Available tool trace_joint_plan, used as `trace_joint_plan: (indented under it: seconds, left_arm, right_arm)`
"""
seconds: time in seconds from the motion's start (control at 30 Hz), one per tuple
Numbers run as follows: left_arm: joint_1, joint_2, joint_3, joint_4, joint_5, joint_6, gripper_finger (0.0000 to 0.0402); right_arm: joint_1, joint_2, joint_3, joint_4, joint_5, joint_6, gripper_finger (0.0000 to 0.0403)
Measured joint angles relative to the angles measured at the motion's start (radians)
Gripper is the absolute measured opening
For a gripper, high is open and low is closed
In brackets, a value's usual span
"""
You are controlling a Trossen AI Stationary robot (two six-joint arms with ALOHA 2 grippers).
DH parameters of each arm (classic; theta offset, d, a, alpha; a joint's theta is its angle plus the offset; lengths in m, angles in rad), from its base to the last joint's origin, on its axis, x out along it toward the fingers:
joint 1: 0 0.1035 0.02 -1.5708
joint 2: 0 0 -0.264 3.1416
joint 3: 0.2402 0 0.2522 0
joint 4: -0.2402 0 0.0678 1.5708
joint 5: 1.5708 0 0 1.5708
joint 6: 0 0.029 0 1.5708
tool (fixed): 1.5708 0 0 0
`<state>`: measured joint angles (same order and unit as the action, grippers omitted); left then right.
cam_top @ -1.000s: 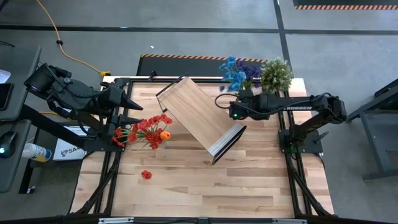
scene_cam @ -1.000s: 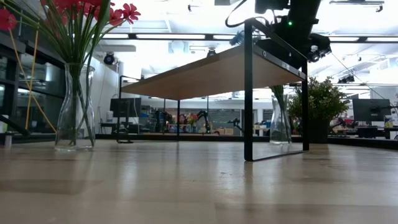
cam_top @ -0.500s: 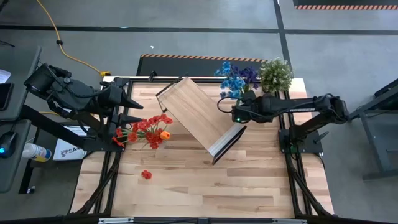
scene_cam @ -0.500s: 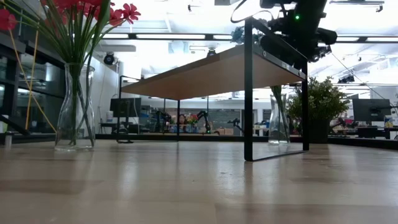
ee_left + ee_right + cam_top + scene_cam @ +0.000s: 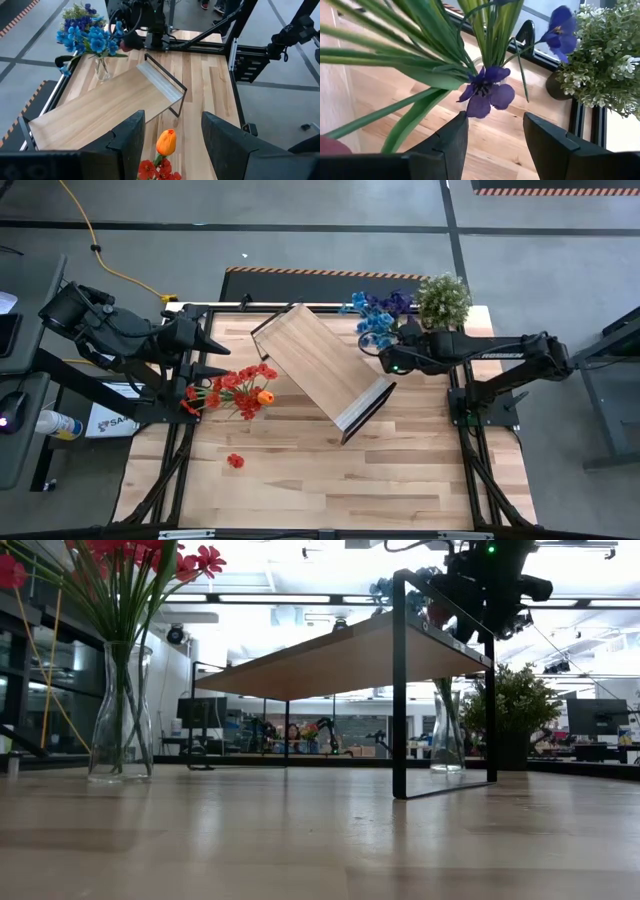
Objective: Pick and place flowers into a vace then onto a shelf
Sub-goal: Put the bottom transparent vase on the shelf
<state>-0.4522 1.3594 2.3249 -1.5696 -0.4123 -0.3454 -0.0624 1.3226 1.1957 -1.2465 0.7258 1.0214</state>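
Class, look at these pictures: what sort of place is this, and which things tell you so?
Probably a robotics lab or workshop. Two dark robot arms are mounted on a wooden table with black framing, hazard-striped tape marks the grey concrete floor, and monitors and workstations fill the brightly lit room behind.

Robotics lab: concrete floor [image 5: 300,230], hazard-striped mat [image 5: 300,273], monitors [image 5: 590,720], ceiling strip lights [image 5: 300,598].

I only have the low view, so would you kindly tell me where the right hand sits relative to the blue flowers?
Observer: From above, the right hand is right beside the blue flowers, next to the shelf.
Operator: Thanks. Are its fingers open?
Observer: Yes; its wrist view shows them apart, a purple bloom just ahead, nothing between them.
Operator: And the left hand?
Observer: Open too, beside the red flowers at the table's left.
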Motion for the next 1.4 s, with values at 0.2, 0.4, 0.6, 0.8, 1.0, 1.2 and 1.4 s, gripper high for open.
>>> trace_joint_plan:
  seconds: [0.2,0.4,0.6,0.8,1.0,1.2,1.4]
  left_arm:
    - [0.0,0.0,0.0,0.0,-0.002,0.0,0.023]
    - [0.0,0.0,0.0,0.0,-0.013,0.0,0.023]
    - [0.0,0.0,0.0,0.0,-0.013,0.0,0.023]
    - [0.0,0.0,0.0,0.002,-0.017,0.0,0.023]
    - [0.0,0.0,0.0,0.006,-0.02,0.0,0.023]
    - [0.0,0.0,0.0,0.006,-0.02,-0.003,0.023]
    - [0.0,0.0,0.0,0.006,-0.02,-0.004,0.023]
  right_arm:
    - [0.0,-0.033,0.0,0.001,0.006,-0.008,0.0182]
    - [0.0,-0.062,0.0,0.001,0.015,-0.008,0.0181]
    - [-0.001,-0.088,0.0,0.003,0.032,-0.008,0.0181]
    - [-0.004,-0.109,0.0,0.025,0.077,-0.009,0.0181]
    - [-0.024,-0.114,0.007,0.053,0.079,-0.046,0.0181]
    - [-0.03,-0.115,0.055,0.053,0.092,-0.088,0.0181]
    - [-0.029,-0.115,0.069,0.048,0.091,-0.099,0.0181]
